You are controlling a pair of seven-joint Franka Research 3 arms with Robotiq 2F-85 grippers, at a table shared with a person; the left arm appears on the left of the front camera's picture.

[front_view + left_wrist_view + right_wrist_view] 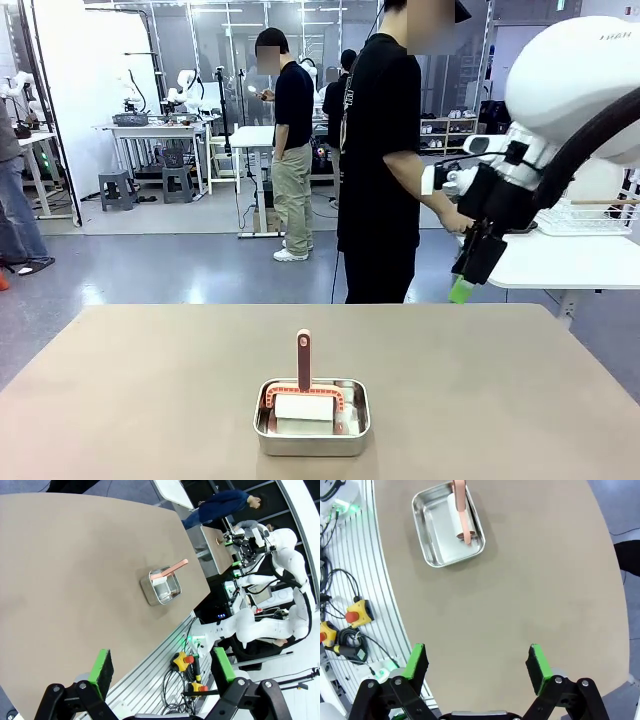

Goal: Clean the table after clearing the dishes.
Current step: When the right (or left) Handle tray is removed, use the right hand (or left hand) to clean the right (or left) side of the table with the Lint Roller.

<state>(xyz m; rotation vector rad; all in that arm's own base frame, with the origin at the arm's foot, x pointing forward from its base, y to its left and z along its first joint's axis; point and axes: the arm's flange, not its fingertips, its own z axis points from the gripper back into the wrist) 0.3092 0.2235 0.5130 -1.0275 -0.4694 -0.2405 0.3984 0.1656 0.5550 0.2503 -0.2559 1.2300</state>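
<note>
Pan [310, 443] holding roller [303, 360] on table [150, 380]; left gripper [160, 655] and right gripper [476, 650] both wide open, empty.

**Three views, one bench**

Front camera sits above the near edge, facing across the bench [150, 380] toward the room. Both wrist cameras look down from high above it; all three share the steel pan [312, 415].
</note>
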